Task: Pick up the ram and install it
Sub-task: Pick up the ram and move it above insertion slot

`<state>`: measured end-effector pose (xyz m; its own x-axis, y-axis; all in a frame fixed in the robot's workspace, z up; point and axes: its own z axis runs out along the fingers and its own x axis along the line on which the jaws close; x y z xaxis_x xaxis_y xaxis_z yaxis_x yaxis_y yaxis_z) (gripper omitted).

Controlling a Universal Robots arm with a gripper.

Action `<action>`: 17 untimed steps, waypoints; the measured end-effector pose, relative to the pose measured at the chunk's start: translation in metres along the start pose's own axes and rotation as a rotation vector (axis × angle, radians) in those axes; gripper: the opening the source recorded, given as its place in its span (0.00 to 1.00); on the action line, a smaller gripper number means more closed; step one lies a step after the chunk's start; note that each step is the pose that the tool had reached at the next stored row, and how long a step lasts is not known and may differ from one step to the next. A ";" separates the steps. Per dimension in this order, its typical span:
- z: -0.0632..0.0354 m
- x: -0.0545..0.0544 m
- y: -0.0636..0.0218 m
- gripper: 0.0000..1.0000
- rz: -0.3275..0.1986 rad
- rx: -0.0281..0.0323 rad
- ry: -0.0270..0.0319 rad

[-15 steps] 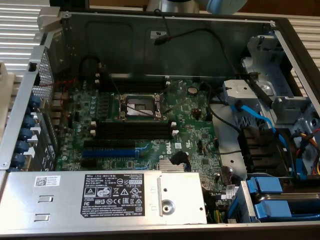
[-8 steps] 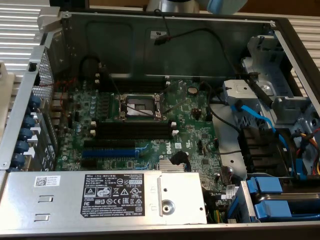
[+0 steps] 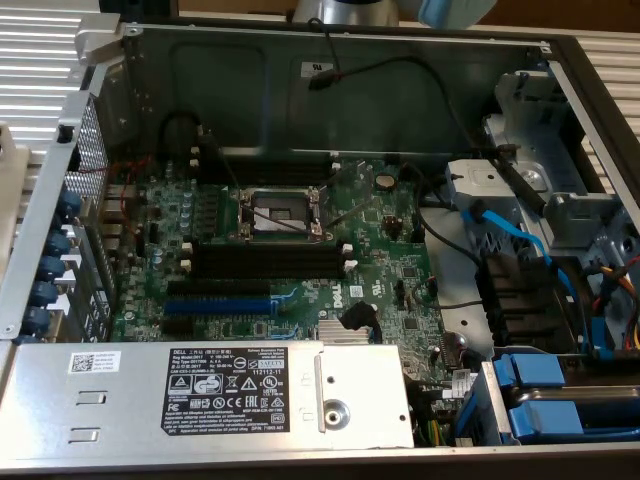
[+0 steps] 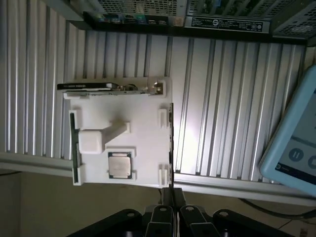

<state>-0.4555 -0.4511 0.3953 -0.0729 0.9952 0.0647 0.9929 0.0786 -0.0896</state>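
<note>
Facing the edge-on ram (image 4: 171, 148), gripper (image 4: 171, 211) partly cropped.

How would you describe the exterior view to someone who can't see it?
An open computer case shows its green motherboard, with long black slots empty near a blue slot. A labelled grey power supply sits nearest the camera, blue cables at the exterior view's right.

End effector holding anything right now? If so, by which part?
The ram is held, between the fingertips. The end effector sits just off the edge of the white holder, and the ram stands on edge in its grip, out of that holder.
</note>
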 end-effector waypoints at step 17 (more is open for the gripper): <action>-0.0493 -0.011 0.0655 0.12 0.001 0.0236 0.0018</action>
<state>-0.3850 -0.4593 0.4377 -0.0716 0.9952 0.0664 0.9905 0.0788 -0.1131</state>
